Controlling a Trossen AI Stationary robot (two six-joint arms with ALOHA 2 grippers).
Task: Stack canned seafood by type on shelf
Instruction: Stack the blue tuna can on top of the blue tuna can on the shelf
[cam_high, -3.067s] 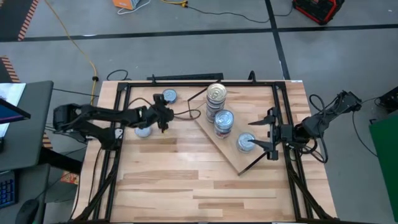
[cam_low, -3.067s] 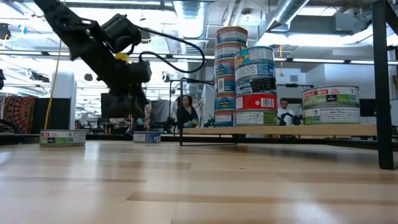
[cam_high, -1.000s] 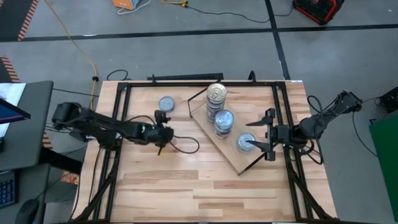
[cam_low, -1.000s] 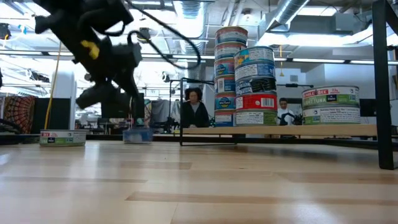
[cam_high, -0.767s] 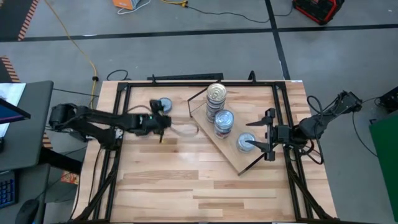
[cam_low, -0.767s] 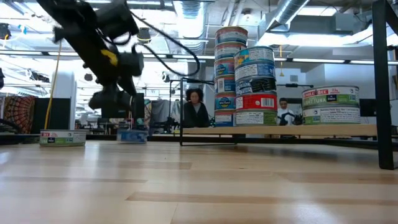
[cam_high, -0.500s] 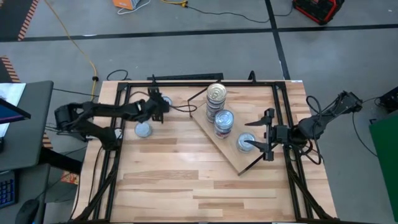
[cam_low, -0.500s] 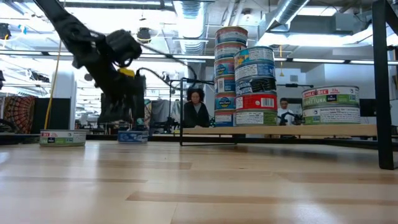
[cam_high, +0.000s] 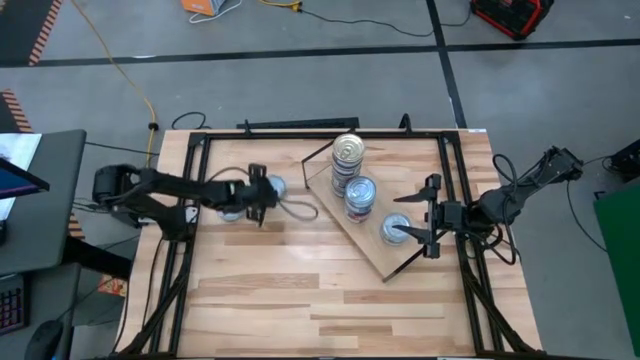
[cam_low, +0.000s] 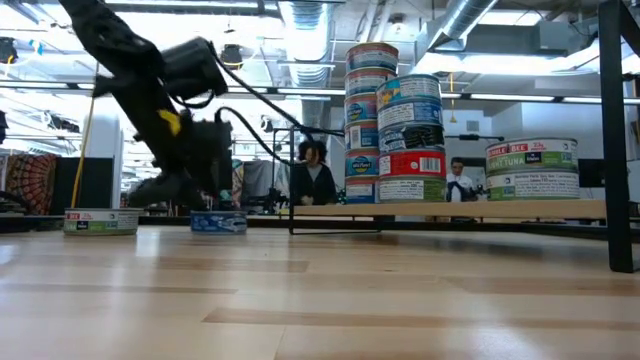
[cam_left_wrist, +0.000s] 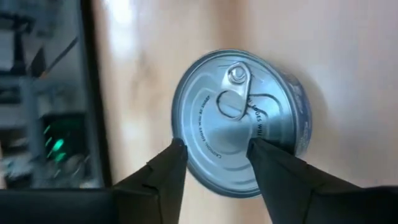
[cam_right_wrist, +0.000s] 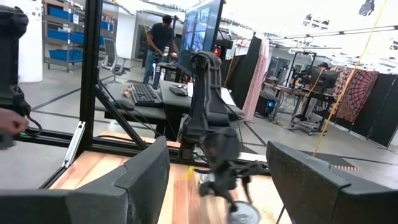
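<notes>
Mostly, the stacking looks done: in the high view three stacks stand on the shelf (cam_high: 372, 262) right of centre, a tall one (cam_high: 347, 152) at the upper middle, a shorter one (cam_high: 360, 192) below it and a low one (cam_high: 395, 228) lower right. Two tins seem left at the frame's left. One (cam_high: 231, 213) lies partly under the left arm. The other tin (cam_high: 273, 186) sits flat just right of it, lid up, its axis vertical; in the left wrist view its pull tab (cam_left_wrist: 234, 93) points toward the upper edge. The left gripper (cam_high: 262, 195) is over that tin, fingers (cam_left_wrist: 163, 169) half spread across its lid, not yet clamped. The right gripper (cam_high: 424, 222) waits wide beside the low stack.
</notes>
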